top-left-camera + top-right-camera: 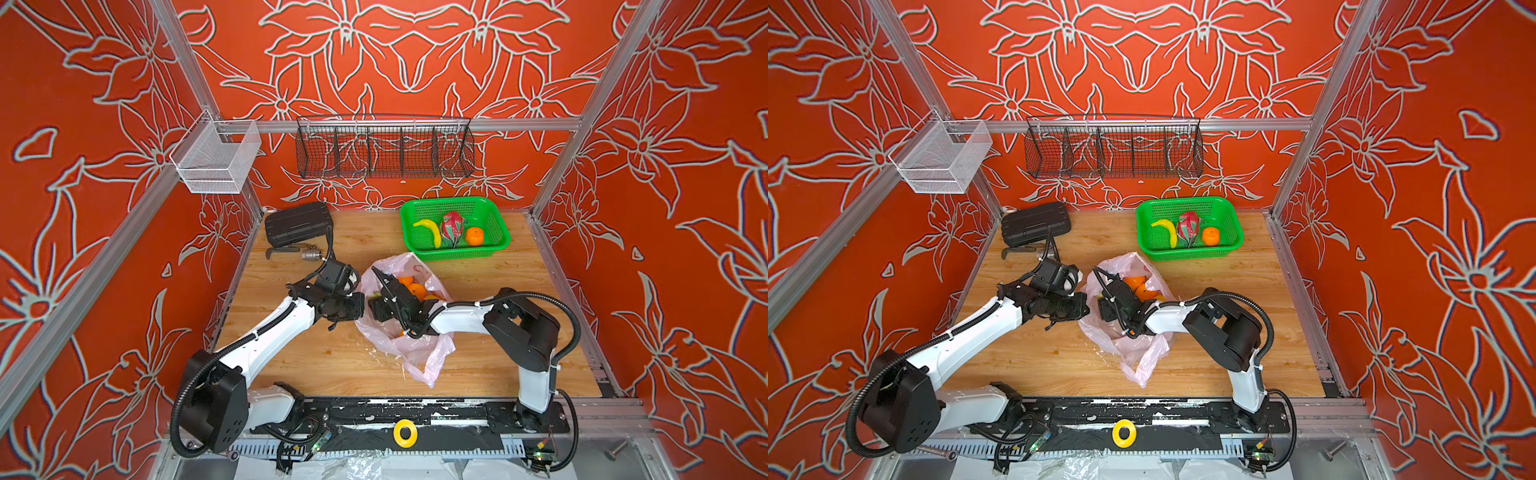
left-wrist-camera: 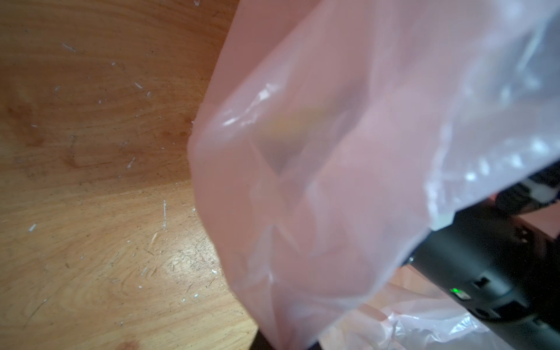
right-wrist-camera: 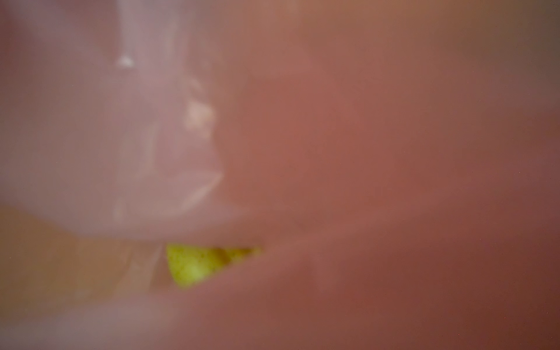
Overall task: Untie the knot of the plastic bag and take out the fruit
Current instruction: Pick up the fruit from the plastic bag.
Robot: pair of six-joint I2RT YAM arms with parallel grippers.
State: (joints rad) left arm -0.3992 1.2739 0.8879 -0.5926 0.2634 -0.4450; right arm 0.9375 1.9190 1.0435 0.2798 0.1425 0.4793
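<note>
Pinches the left rim of the plastic bag [image 1: 419, 357], slumped open mid-table, in the closed left gripper [image 1: 360, 306]; reaches into its mouth with the right gripper [image 1: 384, 282] beside the oranges [image 1: 415, 289] inside, finger spread there impossible to tell, only blurred pink film and a sliver of green fruit [image 3: 194, 265] in the right wrist view. Leaves bare table [image 1: 478, 365] right of the bag and toward the near edge; crowds the far side with the green basket [image 1: 461, 253] just behind the bag, holding banana [image 1: 432, 232], dragon fruit [image 1: 452, 228] and one orange [image 1: 474, 237], and a black case [image 1: 297, 224] at the far-left corner.
</note>
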